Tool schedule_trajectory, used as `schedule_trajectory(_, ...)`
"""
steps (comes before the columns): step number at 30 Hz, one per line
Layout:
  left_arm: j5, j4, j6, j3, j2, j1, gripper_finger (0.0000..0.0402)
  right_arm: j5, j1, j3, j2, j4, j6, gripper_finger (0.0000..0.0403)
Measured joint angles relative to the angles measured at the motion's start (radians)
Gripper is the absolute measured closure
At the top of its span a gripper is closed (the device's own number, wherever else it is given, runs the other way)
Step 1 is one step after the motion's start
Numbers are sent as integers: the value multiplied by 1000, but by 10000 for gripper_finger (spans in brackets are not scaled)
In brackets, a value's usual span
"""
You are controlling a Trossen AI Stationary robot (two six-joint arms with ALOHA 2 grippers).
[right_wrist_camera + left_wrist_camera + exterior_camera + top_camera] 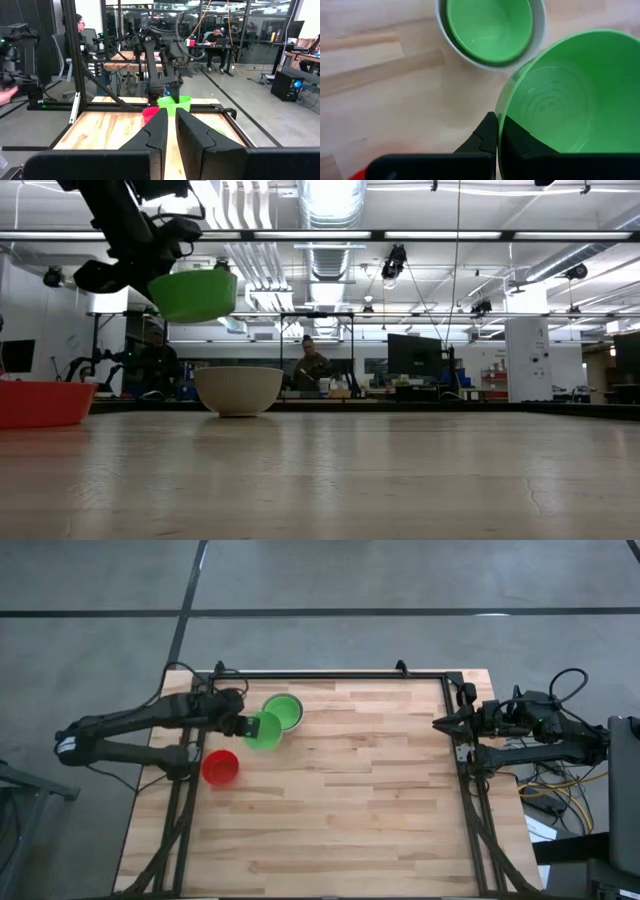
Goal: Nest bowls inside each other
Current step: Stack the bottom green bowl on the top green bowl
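Observation:
My left gripper (245, 726) is shut on a bright green bowl (264, 730) and holds it above the table's far left part, beside a white-grey bowl (297, 723). Another green bowl (487, 27) sits nested inside the white-grey bowl (538, 37), which rests on its base (237, 410). A red bowl (220, 767) stands on the table nearer the left edge. My right gripper (438, 723) waits shut at the table's right edge, touching nothing. My left gripper pinches the held green bowl's rim (501, 112) on the side toward the left edge. One finger (487, 137) is outside the wall and the other (522, 145) inside. The fingers slant down from the table's left. The bowl (193, 293) hangs lifted clear, mouth up, slightly tilted.
A black frame (330, 675) runs along the table's far and side edges. Bare wood spreads over the middle and near part (340, 810). People sit at desks in the room beyond (310, 365).

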Motion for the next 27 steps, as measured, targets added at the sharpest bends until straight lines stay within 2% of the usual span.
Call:
schedule_trajectory(15, 35, 126, 103, 0, 56, 243, 396, 0, 0, 0, 0, 0, 0, 369)
schedule_trajectory(18, 70, 147, 118, 0, 82, 284, 395, 0, 0, 0, 0, 0, 0, 369)
schedule_trajectory(27, 144, 200, 144, 4, 189, 345, 397, 0, 0, 0, 0, 0, 0, 369)
